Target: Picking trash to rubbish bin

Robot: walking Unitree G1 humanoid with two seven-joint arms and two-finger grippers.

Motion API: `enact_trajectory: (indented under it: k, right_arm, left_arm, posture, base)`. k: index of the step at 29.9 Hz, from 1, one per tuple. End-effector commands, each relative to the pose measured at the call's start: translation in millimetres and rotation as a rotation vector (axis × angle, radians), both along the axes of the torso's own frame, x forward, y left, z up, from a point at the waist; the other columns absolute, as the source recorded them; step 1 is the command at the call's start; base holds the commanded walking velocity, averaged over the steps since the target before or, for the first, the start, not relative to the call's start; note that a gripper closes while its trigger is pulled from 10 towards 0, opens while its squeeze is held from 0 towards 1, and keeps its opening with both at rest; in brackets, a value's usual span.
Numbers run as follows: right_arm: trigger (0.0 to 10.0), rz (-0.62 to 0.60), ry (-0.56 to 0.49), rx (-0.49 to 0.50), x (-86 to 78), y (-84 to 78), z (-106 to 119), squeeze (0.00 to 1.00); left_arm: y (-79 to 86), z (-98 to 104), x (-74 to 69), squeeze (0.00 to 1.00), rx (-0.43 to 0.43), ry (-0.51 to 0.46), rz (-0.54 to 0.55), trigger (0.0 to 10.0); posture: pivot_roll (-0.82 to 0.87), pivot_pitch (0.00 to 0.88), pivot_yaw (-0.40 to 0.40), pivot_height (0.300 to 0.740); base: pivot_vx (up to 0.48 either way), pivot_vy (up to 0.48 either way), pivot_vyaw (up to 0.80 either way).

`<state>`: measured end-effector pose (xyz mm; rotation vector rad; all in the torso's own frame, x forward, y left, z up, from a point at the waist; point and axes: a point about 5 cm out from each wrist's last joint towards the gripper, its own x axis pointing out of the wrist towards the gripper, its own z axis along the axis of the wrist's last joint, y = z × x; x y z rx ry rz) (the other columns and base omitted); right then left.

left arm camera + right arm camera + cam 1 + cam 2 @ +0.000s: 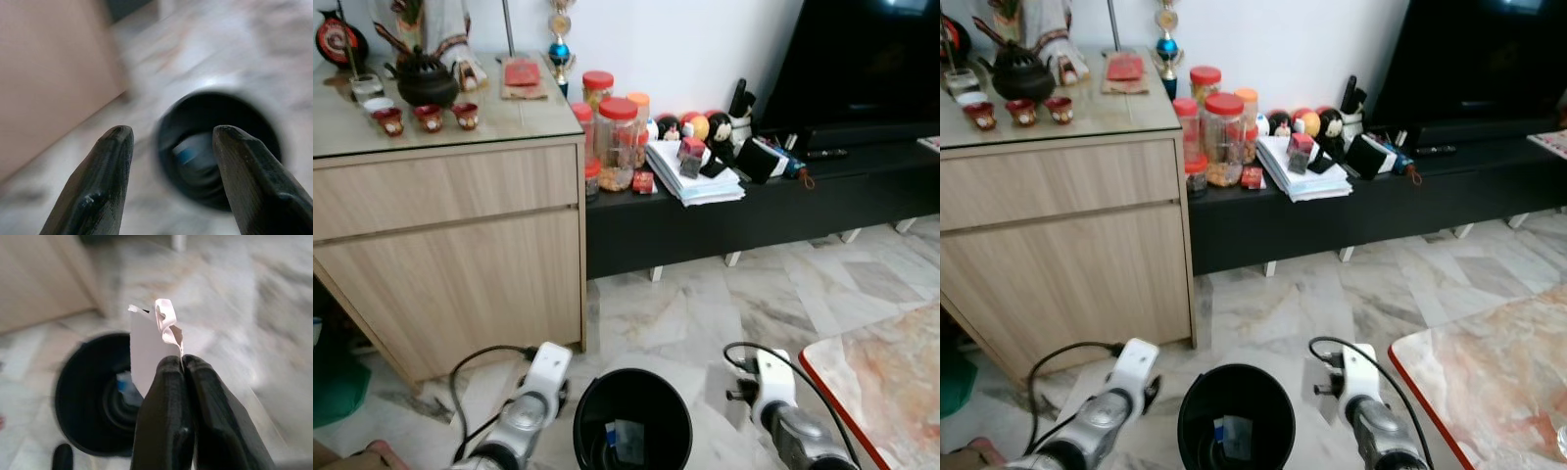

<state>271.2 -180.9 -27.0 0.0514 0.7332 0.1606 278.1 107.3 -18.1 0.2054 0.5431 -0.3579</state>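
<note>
Just beside the round black plastic rubbish bin [632, 419], the right gripper [182, 363] has its fingers pinched tight on the lower edge of a thin white paper scrap [149, 347]. The scrap looks feather-light and floppy, crumpled at the top, likely to flutter when dropped. The left gripper [168, 142] hangs spread and empty on the bin's other side. No readable writing anywhere.
</note>
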Motion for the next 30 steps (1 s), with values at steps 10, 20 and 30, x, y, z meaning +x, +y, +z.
enact_trajectory:
  k: [10,20,30]
  right_arm:
    - [10.0,0.148,-0.021,-0.063,18.8,36.9,13,0.00]
    - [10.0,0.164,-0.009,-0.083,17.8,46.0,11,0.00]
    - [10.0,0.182,-0.020,-0.067,19.9,52.3,13,0.84]
  left_arm:
    - [-21.7,6,-0.3,0.00,-0.167,0.016,-0.111,10.0]
    - [-0.4,-11,-16.9,0.00,-0.167,0.109,-0.077,10.0]
    - [4.7,-15,-21.6,0.00,-0.162,0.125,-0.077,10.0]
  posture:
    - [0.07,0.000,-0.110,0.740]
    - [0.08,0.000,-0.118,0.740]
    - [0.10,0.000,-0.126,0.740]
  base:
    - [0.000,0.000,0.00]
    - [0.000,0.000,0.00]
    - [0.000,0.000,0.00]
